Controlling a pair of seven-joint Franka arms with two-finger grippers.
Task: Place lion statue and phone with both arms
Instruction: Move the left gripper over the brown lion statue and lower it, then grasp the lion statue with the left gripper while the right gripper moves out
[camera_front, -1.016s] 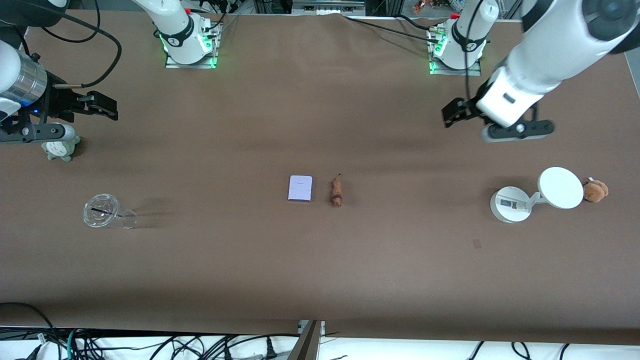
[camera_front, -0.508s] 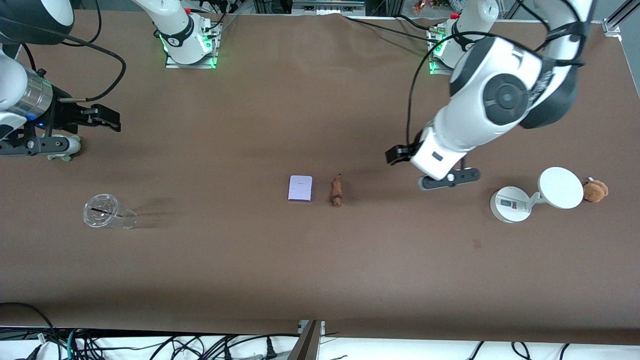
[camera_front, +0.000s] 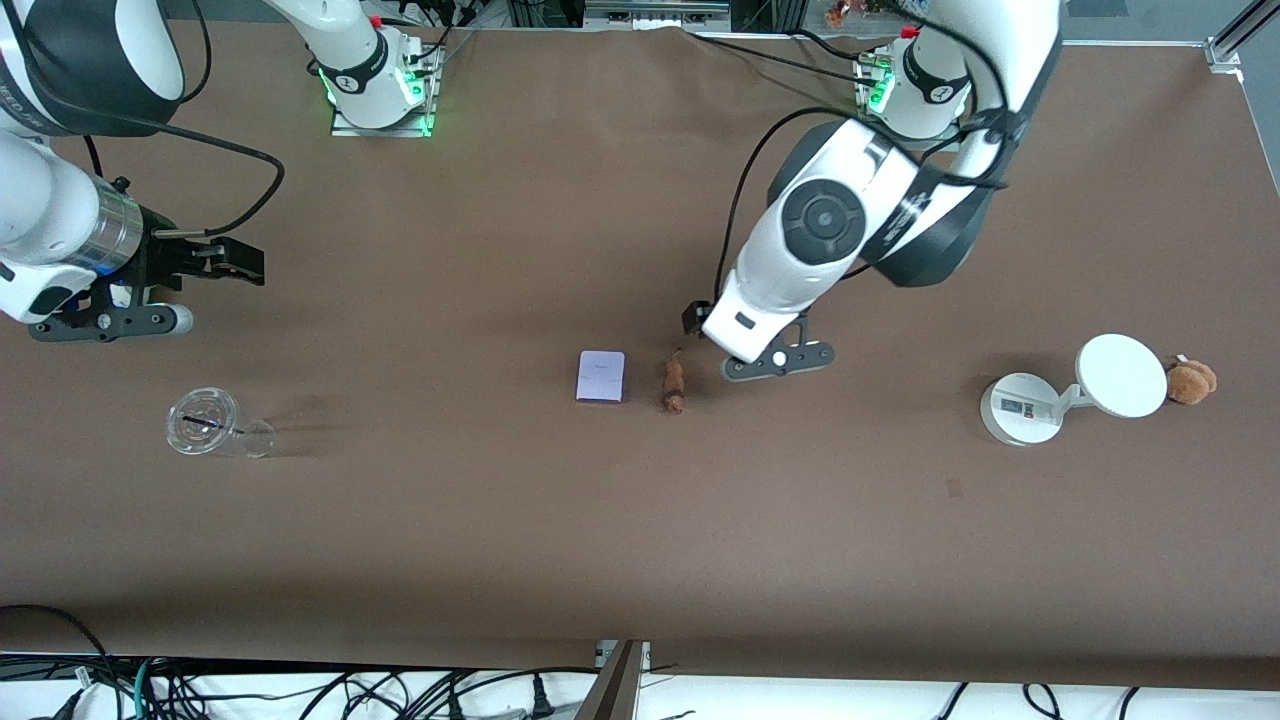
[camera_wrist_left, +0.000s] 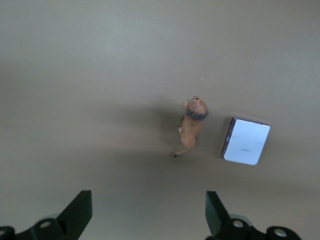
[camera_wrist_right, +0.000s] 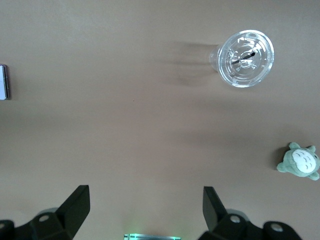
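Note:
The lion statue (camera_front: 673, 385), tiny and orange-brown with a darker end, lies at the table's middle. The phone (camera_front: 601, 376), a flat pale lavender rectangle, lies beside it toward the right arm's end. My left gripper (camera_front: 693, 318) hovers over the table just beside the lion, toward the left arm's end. In the left wrist view it (camera_wrist_left: 148, 212) is open and empty, with the lion (camera_wrist_left: 191, 125) and phone (camera_wrist_left: 246, 141) ahead of its fingertips. My right gripper (camera_front: 245, 265) is open and empty over the right arm's end; it also shows in the right wrist view (camera_wrist_right: 145, 210).
A clear plastic cup (camera_front: 210, 425) stands upright at the right arm's end. A grey-green plush (camera_wrist_right: 300, 161) sits near it, hidden by the right arm in the front view. A white round-based stand (camera_front: 1020, 408) and a brown plush (camera_front: 1190, 381) stand at the left arm's end.
My left arm has swung from over the left arm's end of the table toward the middle and lower, ending beside the lion. My right gripper has shifted slightly toward the middle.

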